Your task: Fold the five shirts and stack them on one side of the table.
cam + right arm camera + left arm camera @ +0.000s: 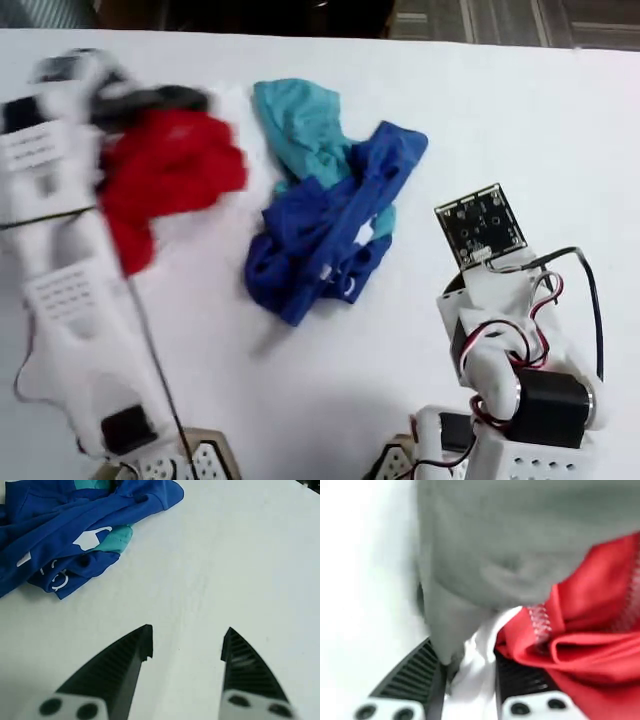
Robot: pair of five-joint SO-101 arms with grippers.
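Note:
My left gripper (468, 653) is shut on a bunch of cloth: a strip of white fabric (470, 672) runs between its fingers, with a grey shirt (520, 540) and a red shirt (600, 640) bunched against them. From above, the red shirt (165, 170) hangs off the left arm (60, 230) at the table's left, with dark grey cloth (150, 100) on top. A blue shirt (320, 230) lies crumpled mid-table over a teal shirt (300, 125). My right gripper (188, 632) is open above bare table, short of the blue shirt (75, 525).
The white table (520, 120) is bare on its right half and along the front middle. The right arm (510, 340) stands at the front right with its camera board (480, 225) and looped wires. The table's far edge runs along the top.

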